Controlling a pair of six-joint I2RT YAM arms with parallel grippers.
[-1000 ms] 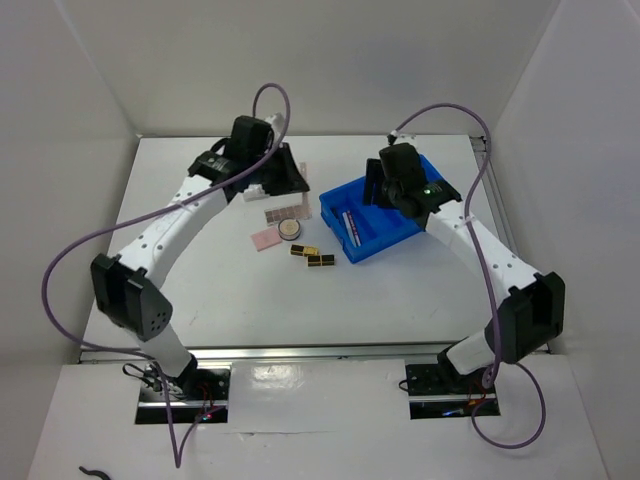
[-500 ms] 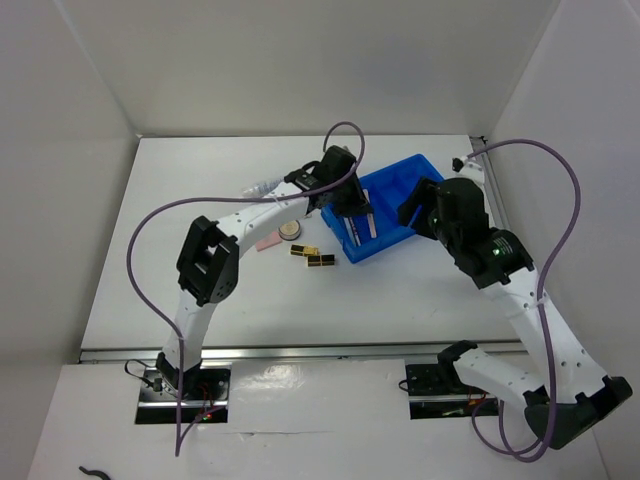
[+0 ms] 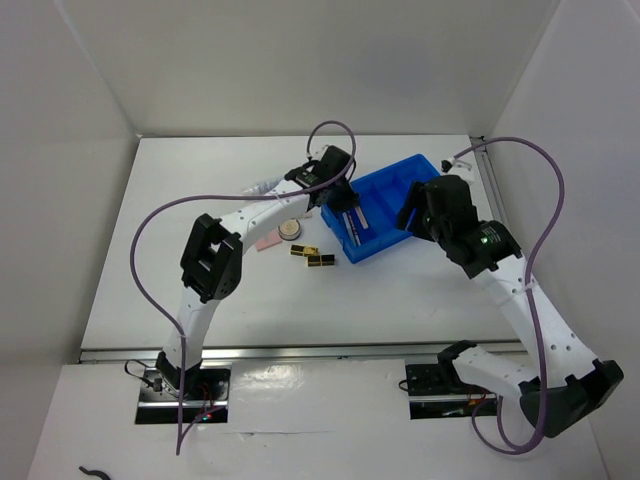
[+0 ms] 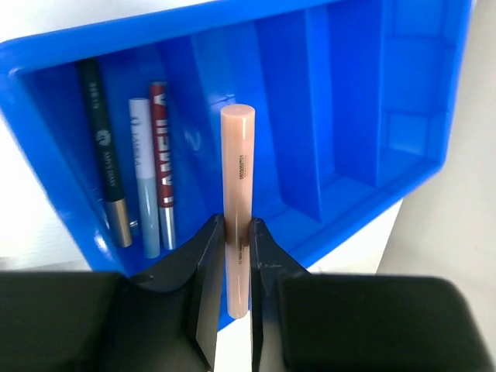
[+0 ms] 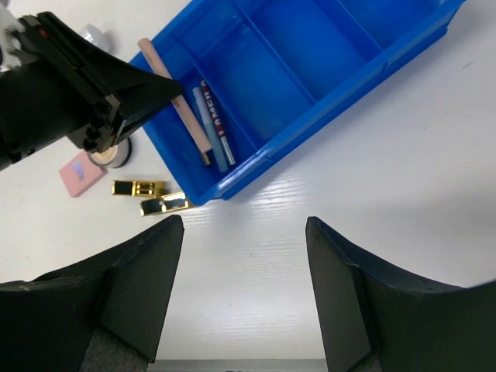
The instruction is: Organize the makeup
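My left gripper (image 3: 347, 208) is shut on a pink stick (image 4: 236, 178) and holds it over the left compartment of the blue bin (image 4: 349, 116). The stick also shows in the right wrist view (image 5: 172, 93). A black-gold pencil (image 4: 105, 167), a pale tube (image 4: 143, 178) and a red-silver stick (image 4: 161, 155) lie in that compartment. Two gold cases (image 3: 313, 255), a round beige compact (image 3: 290, 229) and a pink square pad (image 3: 266, 241) lie on the table left of the bin. My right gripper (image 5: 244, 256) is open and empty above the table, in front of the bin. The brown palette is hidden.
The blue bin (image 3: 400, 232) stands right of centre; its other compartments hold nothing. A white item (image 3: 262, 185) lies behind the left arm. Purple cables loop over both arms. White walls close the table on three sides.
The left arm has swung from the back left to over the bin with the pink stick. The right arm has drawn back from the bin toward the front right.
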